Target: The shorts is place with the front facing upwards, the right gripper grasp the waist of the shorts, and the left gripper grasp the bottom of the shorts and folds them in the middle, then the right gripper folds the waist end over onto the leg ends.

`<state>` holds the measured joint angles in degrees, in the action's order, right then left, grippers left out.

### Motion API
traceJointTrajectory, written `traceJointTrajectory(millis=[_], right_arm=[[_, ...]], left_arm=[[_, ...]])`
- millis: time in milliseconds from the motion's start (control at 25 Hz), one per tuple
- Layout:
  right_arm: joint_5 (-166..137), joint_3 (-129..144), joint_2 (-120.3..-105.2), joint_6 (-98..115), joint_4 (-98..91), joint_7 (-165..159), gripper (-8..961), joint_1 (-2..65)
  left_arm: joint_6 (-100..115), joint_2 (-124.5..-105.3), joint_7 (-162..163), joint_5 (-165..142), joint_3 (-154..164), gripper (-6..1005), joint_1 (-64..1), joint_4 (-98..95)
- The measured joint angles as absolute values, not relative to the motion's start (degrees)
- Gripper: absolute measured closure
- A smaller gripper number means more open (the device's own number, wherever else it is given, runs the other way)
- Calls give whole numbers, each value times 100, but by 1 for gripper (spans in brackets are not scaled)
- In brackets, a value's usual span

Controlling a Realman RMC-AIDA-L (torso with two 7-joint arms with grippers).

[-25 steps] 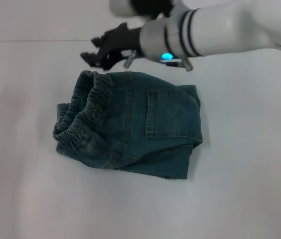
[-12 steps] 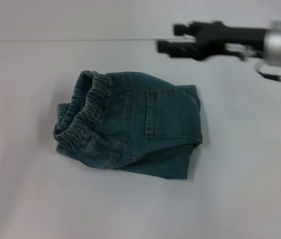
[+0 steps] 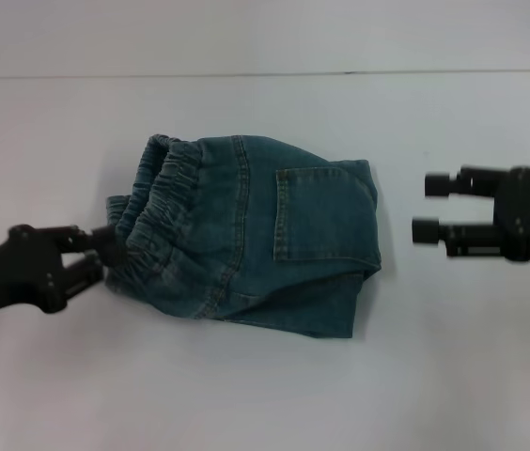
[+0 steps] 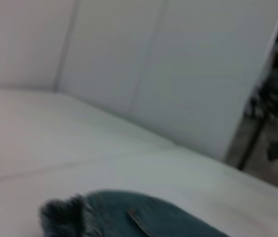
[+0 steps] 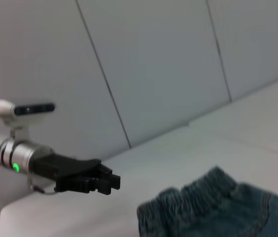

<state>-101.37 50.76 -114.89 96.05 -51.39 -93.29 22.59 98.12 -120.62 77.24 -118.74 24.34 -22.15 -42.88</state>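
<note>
The blue-green denim shorts (image 3: 246, 235) lie folded into a compact bundle in the middle of the white table. Their gathered elastic waist (image 3: 157, 202) is at the left and a stitched pocket (image 3: 321, 211) faces up. A lower layer (image 3: 312, 315) sticks out along the near edge; I cannot pick out the leg ends. My left gripper (image 3: 98, 254) is nearly closed right at the waistband's left edge. My right gripper (image 3: 427, 207) is open, a short gap to the right of the shorts, holding nothing. The right wrist view shows the waistband (image 5: 203, 207) and the left gripper (image 5: 102, 181) farther off.
The white table (image 3: 265, 395) spreads all around the shorts. Its far edge (image 3: 265, 74) meets a pale panelled wall. The left wrist view shows part of the shorts (image 4: 129, 217) and a dark opening (image 4: 277, 123) off to one side.
The right arm swung from above the far-left of the shorts across to their right side and lower. The left gripper came in from the left edge up to the waistband.
</note>
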Motion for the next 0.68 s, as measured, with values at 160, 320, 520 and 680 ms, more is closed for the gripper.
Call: traceJointTrajectory(millis=[160, 320, 520, 680], right_arm=[[-10619, 5073, -11546, 9617, -5105, -9368, 127, 2335], [-10982, 5058, -11648, 9520, -5069, -9372, 127, 2436], [-11150, 5063, -11718, 9419, -5063, -9372, 127, 2506], [-11192, 5090, -11720, 9344, -5062, -9371, 127, 2511]], left_arm=[[9822, -12062, 7807, -12079, 2638, 744, -2334, -4419], [9823, -12052, 7824, -12126, 2705, 632, -2370, -4475], [9834, -12042, 7883, -12163, 2714, 529, -2384, -4591], [9836, -12041, 7949, -12168, 2717, 447, -2379, -4649]])
